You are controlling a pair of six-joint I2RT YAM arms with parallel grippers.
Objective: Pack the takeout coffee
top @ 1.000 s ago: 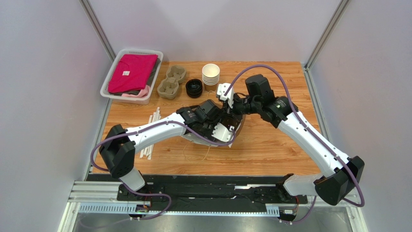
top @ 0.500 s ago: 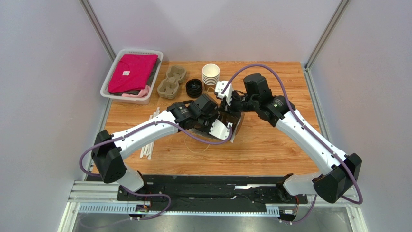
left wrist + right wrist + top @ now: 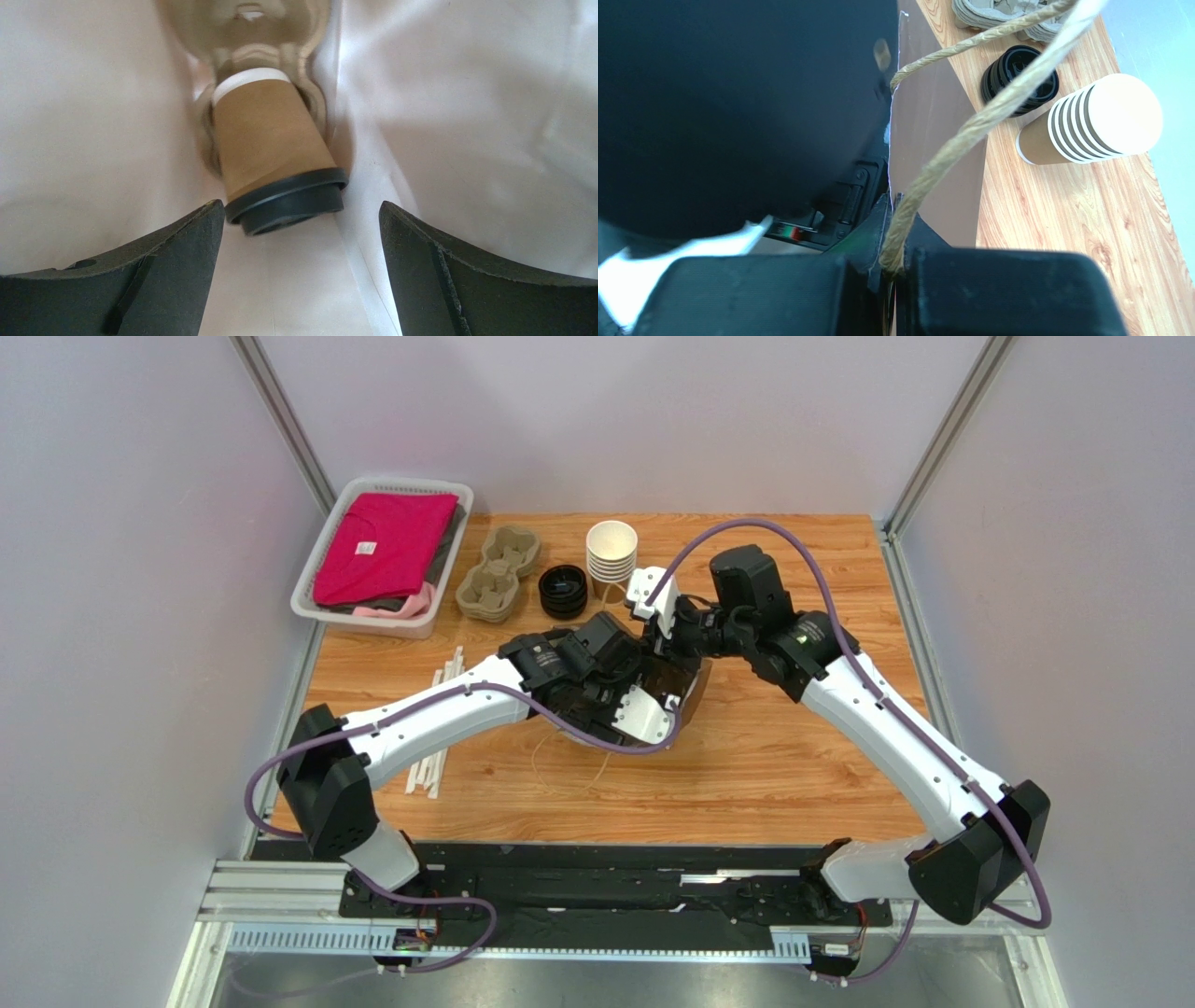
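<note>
Deep in bag [image 3: 456, 105] sits cup [image 3: 270, 133], lid [image 3: 288, 203] toward left gripper [image 3: 302, 241], jaws wide and empty beside it; right gripper [image 3: 892, 269] pinched shut on twine handle [image 3: 976, 122]; best move left further in, still open, to close on cup and right it.

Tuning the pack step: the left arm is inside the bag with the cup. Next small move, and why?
Probably move the left gripper further in, still open, to close on the cup and right it. The takeout coffee lies on its side inside, with the jaws standing wide on either side and no grip on it. The right gripper is shut on the twine handle, holding the bag.
</note>
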